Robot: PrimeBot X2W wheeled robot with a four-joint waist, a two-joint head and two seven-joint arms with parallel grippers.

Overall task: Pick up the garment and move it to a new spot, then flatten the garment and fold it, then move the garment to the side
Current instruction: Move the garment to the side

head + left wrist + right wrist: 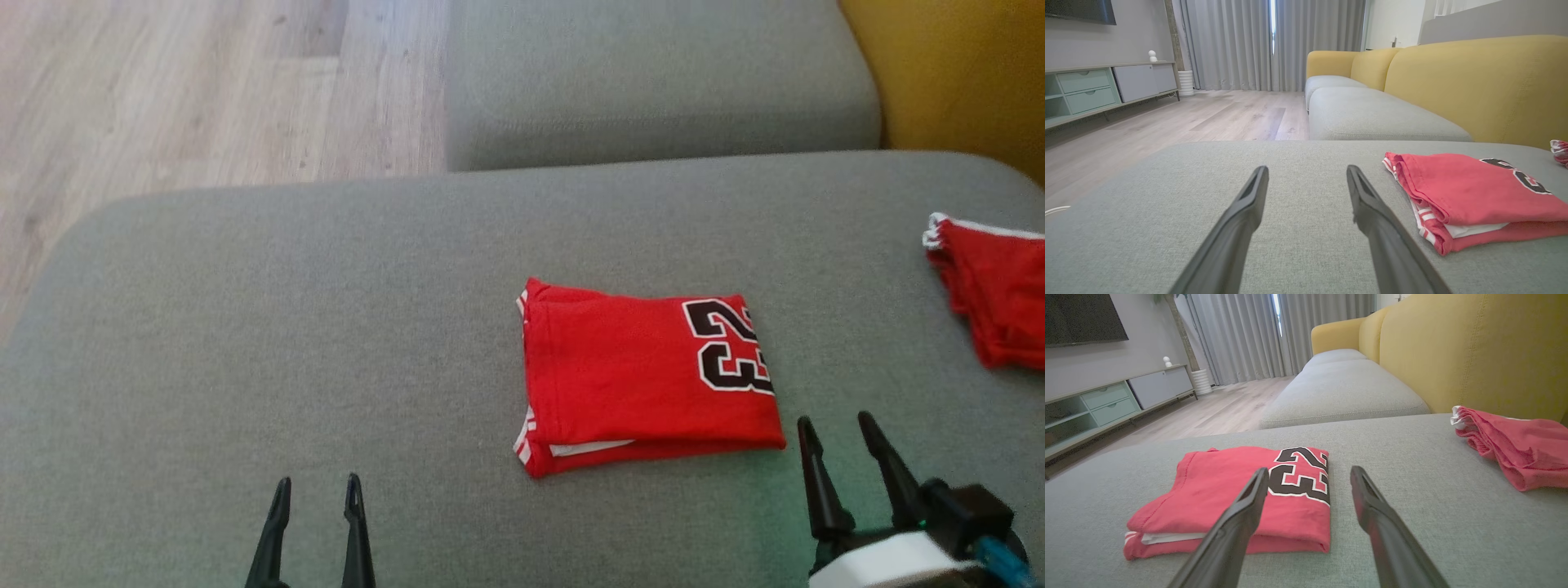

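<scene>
The grey seat cushion (245, 327) has a wide bare stretch on the robot's left, running to its rounded far-left corner, beyond which lies the wood floor (204, 90). A second cushion (653, 73) butts against the far edge, and a yellow backrest (955, 65) closes the far right. The left end effector (318, 482) hovers low over the bare fabric with its fingers spread and nothing between them. The right end effector (834, 418) is likewise open and empty, its tips just beside the near right corner of the garment (645, 376). The garment lies right of centre on the cushion, folded into a flat red rectangle. A black, white-edged "23" sits along its right end, and red-and-white striped trim shows at the left end. A white inner layer peeks out of the near edge. A second red garment (996, 302), bunched and white-trimmed, lies well apart at the right and is cut off by the edge of the head view. In the right wrist view the near finger covers part of the numerals.
</scene>
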